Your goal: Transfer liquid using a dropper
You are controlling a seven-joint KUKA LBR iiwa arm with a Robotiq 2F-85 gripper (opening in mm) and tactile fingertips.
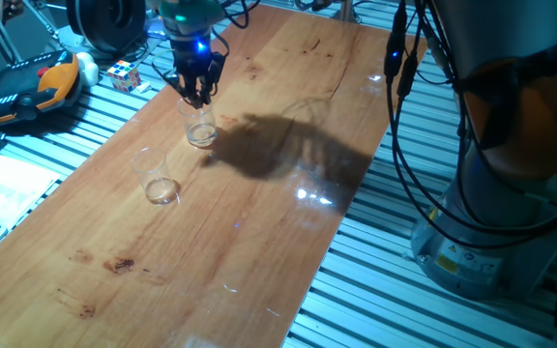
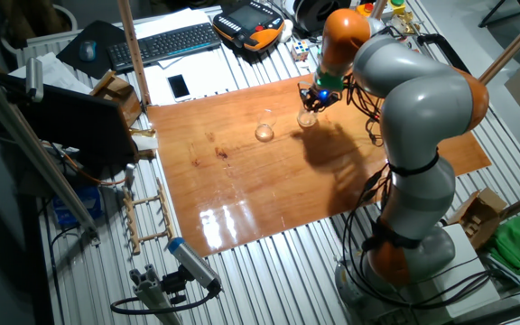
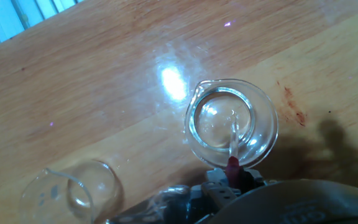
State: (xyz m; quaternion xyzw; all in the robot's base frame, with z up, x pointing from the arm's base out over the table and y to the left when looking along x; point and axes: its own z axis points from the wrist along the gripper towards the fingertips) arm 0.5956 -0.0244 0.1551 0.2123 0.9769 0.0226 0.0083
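Above the far clear glass cup on the wooden board, black two-finger gripper pinching the thin, nearly transparent dropper by its dark red end, tip dipped toward the shallow clear liquid. Probably light, slippery and fragile; best held gently at that bulb. Fingers mostly cut off in the hand view; second cup nearby, contents hard to judge.

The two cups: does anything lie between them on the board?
No. Between the cup under the gripper and the other cup, one fixed view shows only bare wooden board.
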